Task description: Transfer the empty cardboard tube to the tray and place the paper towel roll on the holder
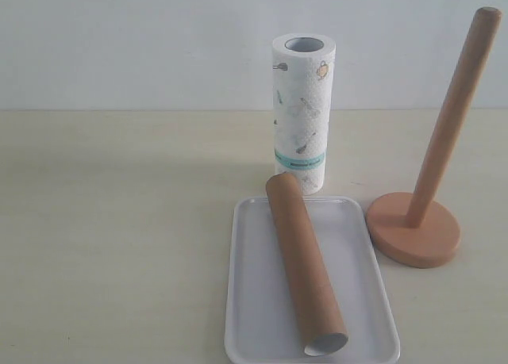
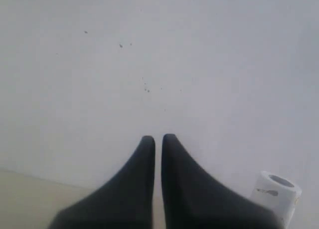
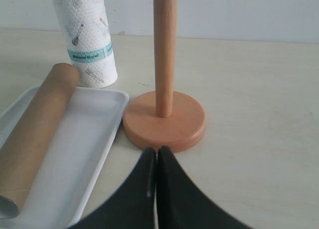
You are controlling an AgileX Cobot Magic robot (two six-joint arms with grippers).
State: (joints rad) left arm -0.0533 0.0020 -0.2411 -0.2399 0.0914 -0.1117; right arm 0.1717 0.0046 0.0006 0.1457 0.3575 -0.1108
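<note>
The brown cardboard tube (image 1: 305, 265) (image 3: 35, 134) lies lengthwise in the white tray (image 1: 252, 308) (image 3: 82, 139), its far end over the tray's back rim. Just behind the tray, the paper towel roll (image 1: 302, 110) (image 3: 85, 37) (image 2: 276, 193) stands upright on the table. The wooden holder (image 1: 425, 197) (image 3: 165, 97) stands bare to the right of the tray. Neither gripper shows in the exterior view. My left gripper (image 2: 157, 137) is shut with nothing in it, raised and facing the white wall. My right gripper (image 3: 156, 150) is shut and empty, raised over the table well short of the holder's base.
A pale beige tabletop (image 1: 111, 221) carries everything, and a white wall (image 1: 159, 39) stands behind it. The holder's disc base sits close to the tray's right rim.
</note>
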